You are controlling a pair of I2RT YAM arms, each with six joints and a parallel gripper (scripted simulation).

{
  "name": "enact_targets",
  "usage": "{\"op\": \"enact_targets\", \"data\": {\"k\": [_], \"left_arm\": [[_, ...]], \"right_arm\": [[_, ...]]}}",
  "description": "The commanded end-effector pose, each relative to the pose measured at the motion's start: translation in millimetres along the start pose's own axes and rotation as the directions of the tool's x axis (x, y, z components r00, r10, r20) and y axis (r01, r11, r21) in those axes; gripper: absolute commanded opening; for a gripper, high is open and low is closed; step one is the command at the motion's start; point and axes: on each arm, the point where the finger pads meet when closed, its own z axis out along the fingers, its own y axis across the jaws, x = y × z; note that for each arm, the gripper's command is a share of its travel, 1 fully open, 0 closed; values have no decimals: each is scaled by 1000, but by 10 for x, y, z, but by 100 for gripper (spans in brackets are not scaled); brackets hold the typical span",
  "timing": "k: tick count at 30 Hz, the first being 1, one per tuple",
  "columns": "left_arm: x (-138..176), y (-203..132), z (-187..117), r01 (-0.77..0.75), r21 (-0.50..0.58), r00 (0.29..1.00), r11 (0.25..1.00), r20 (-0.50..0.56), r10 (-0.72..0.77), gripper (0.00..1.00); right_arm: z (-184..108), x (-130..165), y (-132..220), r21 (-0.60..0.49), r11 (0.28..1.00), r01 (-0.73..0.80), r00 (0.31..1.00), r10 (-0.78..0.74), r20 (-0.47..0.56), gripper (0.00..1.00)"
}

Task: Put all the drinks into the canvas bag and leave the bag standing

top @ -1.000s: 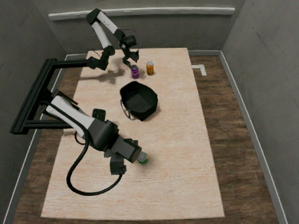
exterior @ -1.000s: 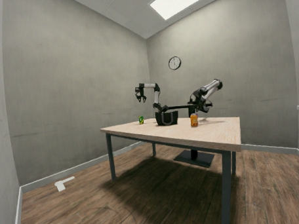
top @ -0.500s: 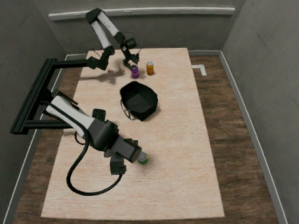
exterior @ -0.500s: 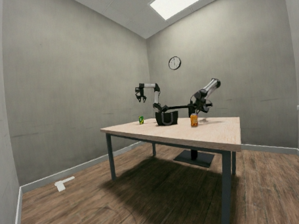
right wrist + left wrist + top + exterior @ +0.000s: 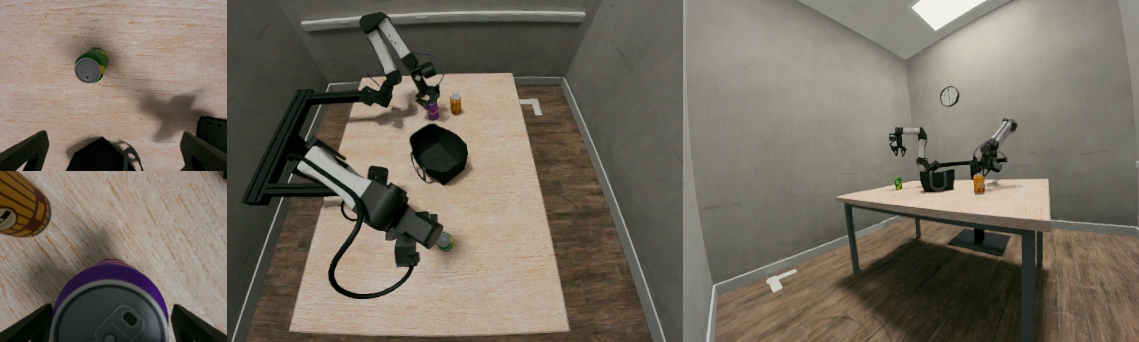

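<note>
Left wrist view: the left hand (image 5: 427, 100) (image 5: 112, 311), wide open and holding nothing, straddles the purple can (image 5: 433, 111) (image 5: 110, 317), probably smooth, rigid and slippery; grip its sides squarely.

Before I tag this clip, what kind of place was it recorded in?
Probably a small robot test room: two arms on a black frame work over a wooden table, with plain grey walls and a wall clock.
</note>
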Motion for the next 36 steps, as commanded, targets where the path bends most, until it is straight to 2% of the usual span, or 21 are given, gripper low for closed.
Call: {"op": "enact_targets", "data": {"k": [1, 3, 7, 15, 17, 24, 25, 36], "left_arm": [[-75, 31, 71, -7, -9, 999, 1000, 48, 7, 84], [-6, 0, 87, -3, 1, 1000, 1000, 19, 3, 84], [-52, 40, 129, -6, -12, 999, 1000, 49, 7, 84], [32, 16, 213, -6, -1, 1000, 1000, 24, 6, 84], [-49, 126, 191, 3, -22, 999, 1000, 38, -2, 84], [-18, 1, 173, -14, -7, 999, 1000, 50, 15, 84], [-75, 78, 162, -7, -21, 998, 1000, 60, 8, 73], [-88, 113, 158, 1, -28, 998, 1000, 61, 1, 73]], "right_arm": [[-93, -48, 27, -22, 1000, -2, 1000, 2, 19, 100], [-93, -48, 27, -22, 1000, -2, 1000, 2, 19, 100], [-93, -48, 27, -22, 1000, -2, 1000, 2, 19, 100], [-93, -48, 27, -22, 1000, -2, 1000, 2, 19, 100], [-93, -48, 27, -22, 1000, -2, 1000, 2, 19, 100], [-93, -48, 27, -22, 1000, -2, 1000, 2, 19, 100], [-93, -48, 27, -22, 1000, -2, 1000, 2, 19, 100], [-93, -48, 27, -22, 1000, -2, 1000, 2, 19, 100]]}}
